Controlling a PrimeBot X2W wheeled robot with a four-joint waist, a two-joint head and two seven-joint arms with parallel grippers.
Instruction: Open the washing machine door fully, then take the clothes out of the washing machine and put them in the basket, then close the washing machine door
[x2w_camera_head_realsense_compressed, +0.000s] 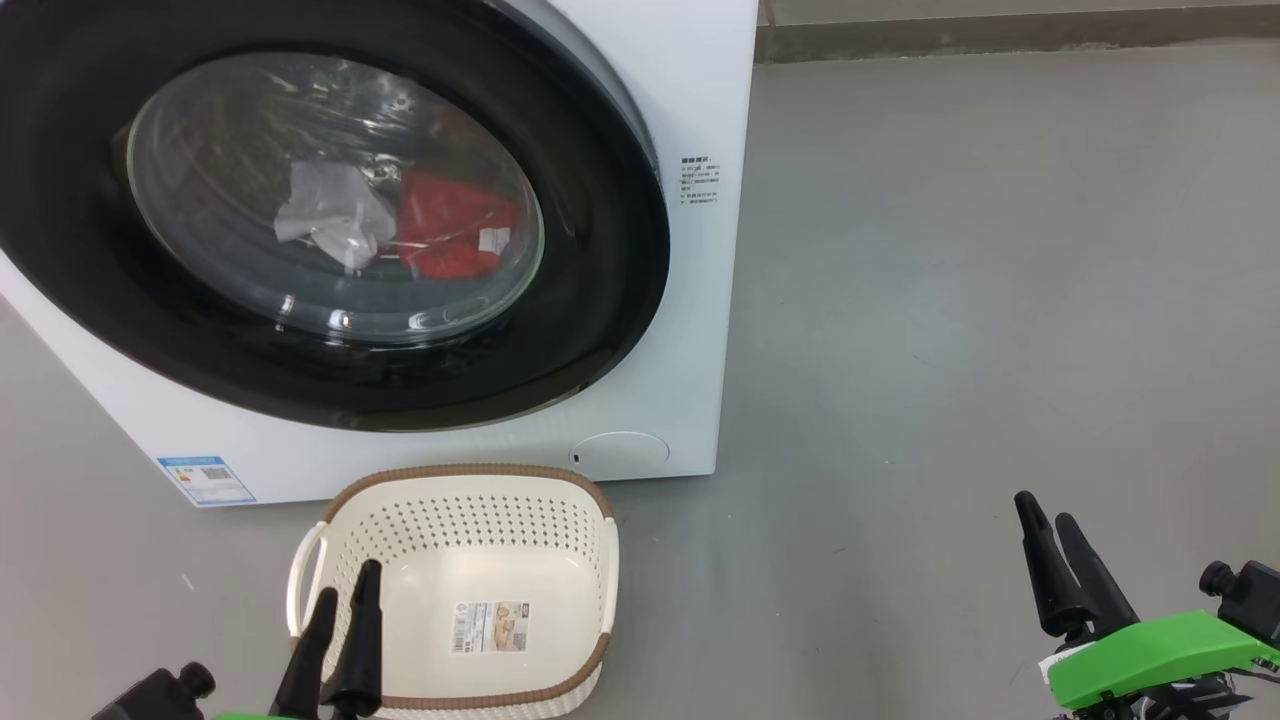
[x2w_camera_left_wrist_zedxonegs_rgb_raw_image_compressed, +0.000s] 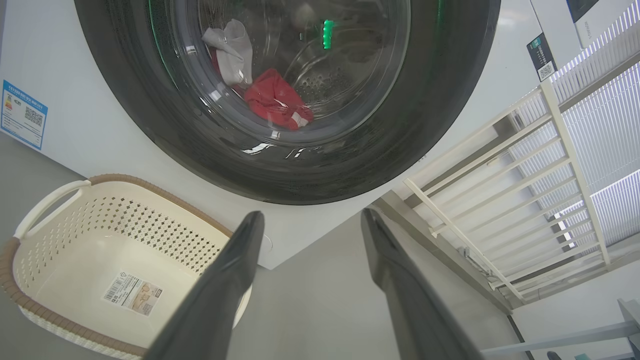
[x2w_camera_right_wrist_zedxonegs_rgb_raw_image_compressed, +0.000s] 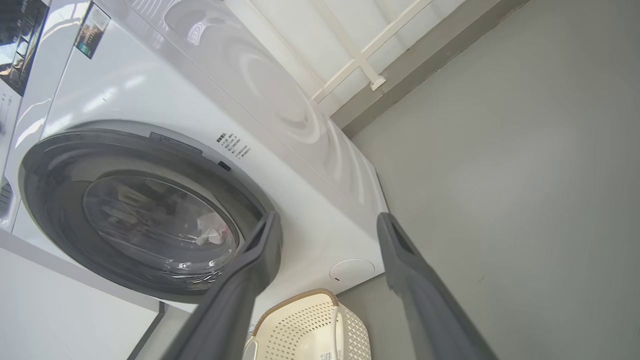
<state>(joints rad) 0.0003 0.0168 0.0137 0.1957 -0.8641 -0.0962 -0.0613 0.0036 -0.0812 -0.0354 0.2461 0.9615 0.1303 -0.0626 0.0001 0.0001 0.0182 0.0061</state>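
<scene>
My left gripper (x2w_camera_head_realsense_compressed: 348, 582), long dark fingers spread and empty, hangs by the near left of the cream perforated plastic basket (x2w_camera_head_realsense_compressed: 460, 470) with a brown woven-look rim. My right gripper (x2w_camera_head_realsense_compressed: 1046, 510), equally spread, is well off right over grey floor (x2w_camera_head_realsense_compressed: 950, 300). The basket stands just before the boxy white washing machine (x2w_camera_head_realsense_compressed: 700, 100); its round black-rimmed glass door (x2w_camera_head_realsense_compressed: 600, 300) is shut, with red and white fabric clothes (x2w_camera_head_realsense_compressed: 450, 235) behind it.

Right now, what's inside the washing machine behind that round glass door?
Through the closed washing machine door, a red garment and a white garment lie together in the steel drum. Whatever is under them, or behind the door's black rim, is covered.
</scene>
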